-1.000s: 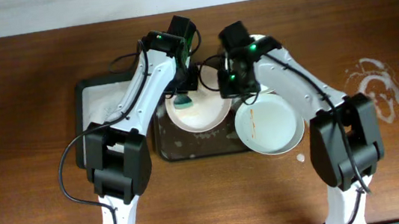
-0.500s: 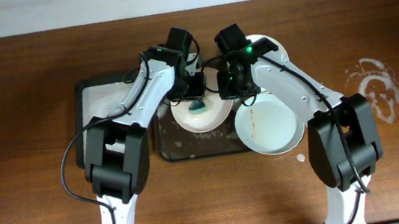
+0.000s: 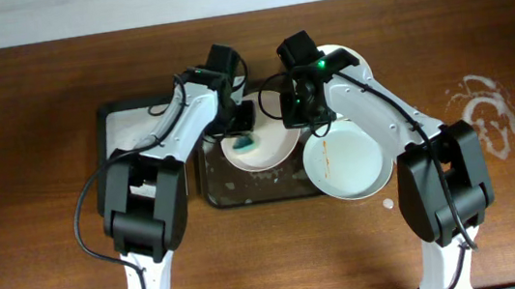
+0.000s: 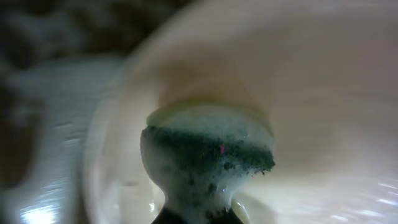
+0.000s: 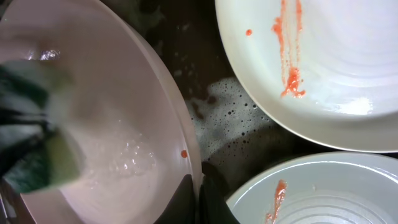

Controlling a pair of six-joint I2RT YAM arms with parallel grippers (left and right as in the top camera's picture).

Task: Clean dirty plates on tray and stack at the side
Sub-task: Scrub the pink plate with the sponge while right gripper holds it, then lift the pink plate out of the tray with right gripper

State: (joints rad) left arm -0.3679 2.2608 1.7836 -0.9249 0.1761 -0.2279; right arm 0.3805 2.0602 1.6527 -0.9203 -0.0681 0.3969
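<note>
Table (image 3: 39, 189): brown wood is spreading under everything, and a white swirl mark (image 3: 482, 111) is showing off to the right.
Tray (image 3: 248, 192): dark and foam-streaked, it is sitting mid-table between the two arms.
Side tray (image 3: 125, 130): a second dark tray is lying just beside it on the left.
Near plate (image 3: 347, 163): it is overhanging the tray's front right corner and is wearing a thin orange streak.
Far plate (image 3: 350, 59): it is peeking out from under the right arm at the back.
Middle plate (image 3: 268, 148): it is sitting in the tray between both grippers, wet and sudsy inside.
Right gripper (image 5: 198, 202): its jaws are pinching closed on the Middle plate's right rim.
Left gripper (image 3: 241, 132): its jaws are clamping the sponge (image 4: 208, 155) and pressing it into the plate's bowl.
Sponge: green and soapy, it is touching the white surface.
Foam (image 5: 230, 118): white bubbles are pooling on the tray floor where the three plates are crowding together.
</note>
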